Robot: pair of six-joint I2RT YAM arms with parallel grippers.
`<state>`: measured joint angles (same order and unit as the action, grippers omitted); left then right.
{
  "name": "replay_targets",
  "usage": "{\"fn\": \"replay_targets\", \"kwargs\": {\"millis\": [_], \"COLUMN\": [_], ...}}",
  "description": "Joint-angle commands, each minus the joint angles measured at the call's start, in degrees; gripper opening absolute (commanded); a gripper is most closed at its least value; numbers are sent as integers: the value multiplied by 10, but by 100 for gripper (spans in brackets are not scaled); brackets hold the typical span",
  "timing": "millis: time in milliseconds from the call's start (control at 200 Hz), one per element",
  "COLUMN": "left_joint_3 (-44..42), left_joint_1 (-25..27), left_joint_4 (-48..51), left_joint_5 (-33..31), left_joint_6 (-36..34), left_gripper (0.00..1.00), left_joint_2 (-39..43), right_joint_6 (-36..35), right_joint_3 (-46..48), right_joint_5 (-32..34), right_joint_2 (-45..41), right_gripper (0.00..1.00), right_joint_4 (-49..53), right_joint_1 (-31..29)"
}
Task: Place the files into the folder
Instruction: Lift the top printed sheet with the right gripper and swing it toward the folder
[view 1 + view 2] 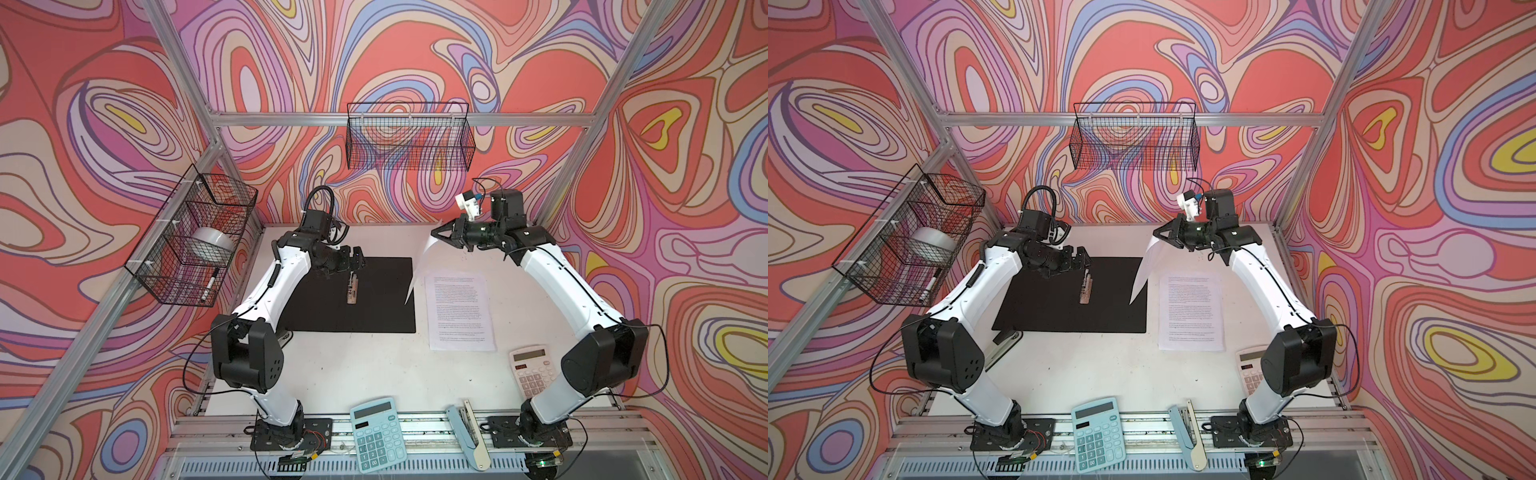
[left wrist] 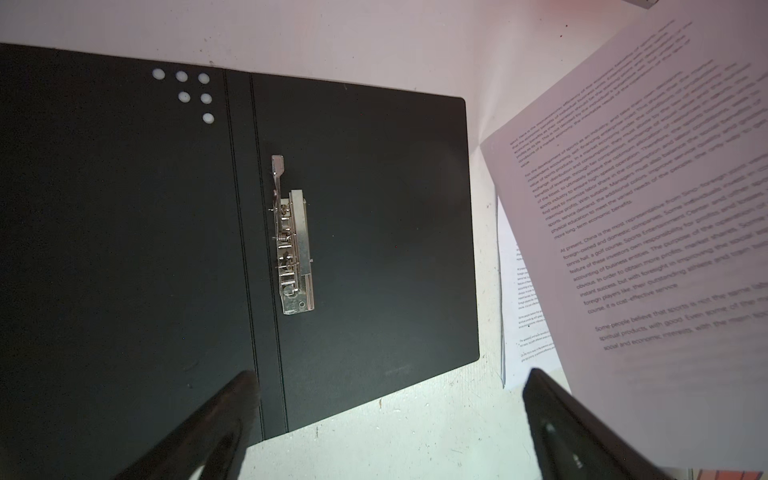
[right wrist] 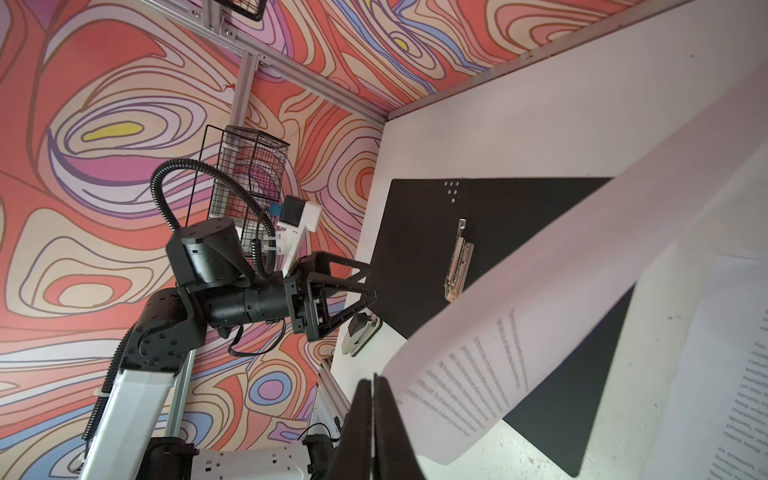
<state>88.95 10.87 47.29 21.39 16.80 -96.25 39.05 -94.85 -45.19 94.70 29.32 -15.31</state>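
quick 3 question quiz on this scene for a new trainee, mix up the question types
1. True or false: the left gripper hovers open above the folder.
2. The right gripper is shut on: A a calculator, B a paper sheet, C a stapler.
3. Fill in: in both top views, the other files lie flat on the table to the ____ of the folder.
Key: 1 true; 2 B; 3 right.

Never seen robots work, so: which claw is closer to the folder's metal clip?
Left. The left gripper hangs open right by the clip, over the folder. The right gripper is past the folder's far right corner, shut on a paper sheet.
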Motion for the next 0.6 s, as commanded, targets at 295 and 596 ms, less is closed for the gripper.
{"fn": "replay_targets", "kwargs": {"millis": [295,596], "left_joint_3": [4,3], "left_joint_1": [-9,-11], "left_joint_4": [-9,-10], "left_joint_5": [-16,-20], "left_joint_6": [3,3], "left_gripper": [100,100], "left_joint_2": [10,13], "right_joint_6": [29,26], "right_joint_3": [-46,-6], "right_joint_5": [9,24], "right_joint_2": [24,6], "right_gripper": [0,0], "right_joint_4": [-50,-69], "right_joint_1": [-37,-40]}}
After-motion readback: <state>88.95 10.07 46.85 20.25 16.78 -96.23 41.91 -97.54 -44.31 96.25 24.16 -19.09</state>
